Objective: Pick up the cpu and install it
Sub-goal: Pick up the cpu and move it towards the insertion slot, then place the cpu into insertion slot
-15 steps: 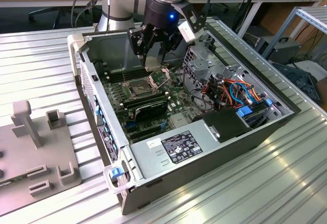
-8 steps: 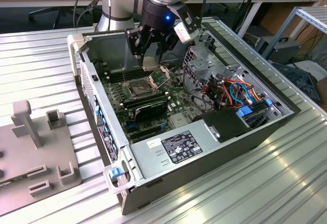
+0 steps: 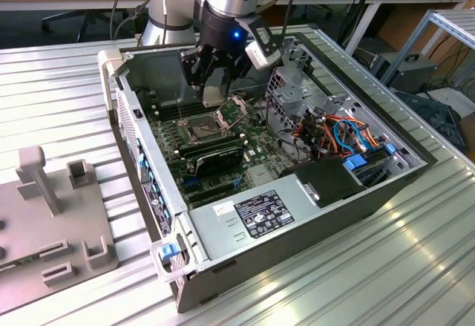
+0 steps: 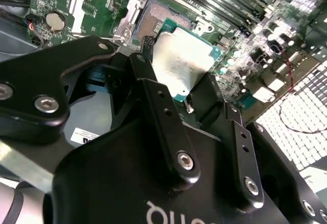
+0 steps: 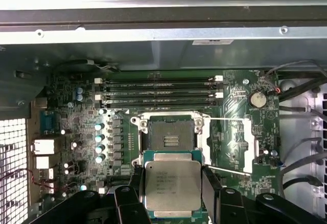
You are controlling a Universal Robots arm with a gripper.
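In the exterior view, the black fingered gripper [image 3: 214,81] is seen inside the open dark metal computer case [image 3: 312,226], above the green motherboard [image 3: 223,144]. In the second wrist view, the square, silver-lidded cpu with green edges [image 4: 183,63] is clamped between the black fingers [image 4: 153,99], near the open metal-framed socket [image 4: 157,19]. In the first wrist view, the cpu is held just beside the uncovered socket and is not seated in it. The long black memory slots [image 5: 158,92] are seen on the socket's far side.
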